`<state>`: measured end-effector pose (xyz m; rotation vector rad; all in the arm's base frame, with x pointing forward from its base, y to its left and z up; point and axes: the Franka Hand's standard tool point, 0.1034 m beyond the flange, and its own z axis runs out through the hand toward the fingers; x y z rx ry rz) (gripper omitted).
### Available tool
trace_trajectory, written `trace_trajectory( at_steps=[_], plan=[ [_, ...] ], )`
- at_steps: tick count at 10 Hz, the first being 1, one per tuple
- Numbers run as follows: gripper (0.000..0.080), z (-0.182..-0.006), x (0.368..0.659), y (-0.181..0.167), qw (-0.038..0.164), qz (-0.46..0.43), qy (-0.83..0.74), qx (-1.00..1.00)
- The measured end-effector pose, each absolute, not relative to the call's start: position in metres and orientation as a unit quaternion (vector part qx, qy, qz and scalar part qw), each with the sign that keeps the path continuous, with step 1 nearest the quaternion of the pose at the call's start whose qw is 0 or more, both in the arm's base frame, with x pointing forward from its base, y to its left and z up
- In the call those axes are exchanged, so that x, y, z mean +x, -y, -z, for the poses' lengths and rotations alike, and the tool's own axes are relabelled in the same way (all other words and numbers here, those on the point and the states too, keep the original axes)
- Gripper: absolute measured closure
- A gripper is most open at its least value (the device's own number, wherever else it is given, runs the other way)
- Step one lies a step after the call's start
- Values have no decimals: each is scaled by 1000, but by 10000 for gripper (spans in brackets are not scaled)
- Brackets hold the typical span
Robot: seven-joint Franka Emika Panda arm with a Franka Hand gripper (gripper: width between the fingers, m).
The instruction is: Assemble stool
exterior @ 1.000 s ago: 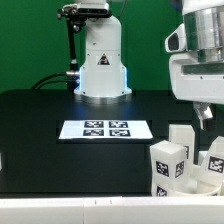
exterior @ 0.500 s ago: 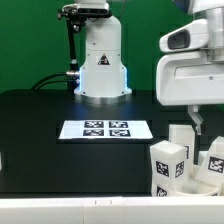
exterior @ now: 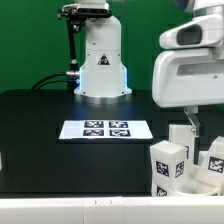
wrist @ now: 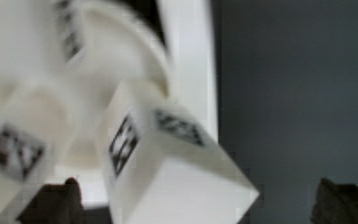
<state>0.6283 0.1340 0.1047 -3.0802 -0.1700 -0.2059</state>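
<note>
Evidently the step in hand was the approach to a first leg: nothing was yet held. In the wrist view the gripper (wrist: 194,205) had its two dark fingertips (wrist: 55,203) set wide apart at the frame's edges, with open space between them, so the jaws stood open and empty. Just ahead of the jaws, roughly centred between them though nearer one finger than the other, stood a chunky white leg (wrist: 167,160) with square marker tags on two of its faces, tilted in that view. Beyond it lay the curved white wall of the round seat (wrist: 96,55), blurred, and a white strip running past it which I could not identify.

From the exterior view, the arm hung over the stool parts (exterior: 185,160) clustered at the exterior view's right, the gripper (exterior: 193,122) just above the blocks and not touching them as far as could be told. The marker board (exterior: 106,129) lay flat, well apart from the jaws, and the robot base (exterior: 101,60) stood behind it.

My judgement was that the next move called for descending straight so the leg came between the fingers, squaring the jaws to its flat faces, and closing without nudging the neighbouring leg (exterior: 212,160) or the seat.
</note>
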Motion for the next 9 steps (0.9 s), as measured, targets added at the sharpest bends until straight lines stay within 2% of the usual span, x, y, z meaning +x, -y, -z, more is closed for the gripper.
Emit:
trace_trajectory(
  at_steps=[2,6,8,9],
  plan=[
    [150,-104,632,-133,3,60,186,-981],
    [150,-101,634,-124,-19,57,289,-956],
    [150,-89,638,-125,-43,63,379,-922],
    [150,-81,634,-128,-43,58,388,-919]
  ],
)
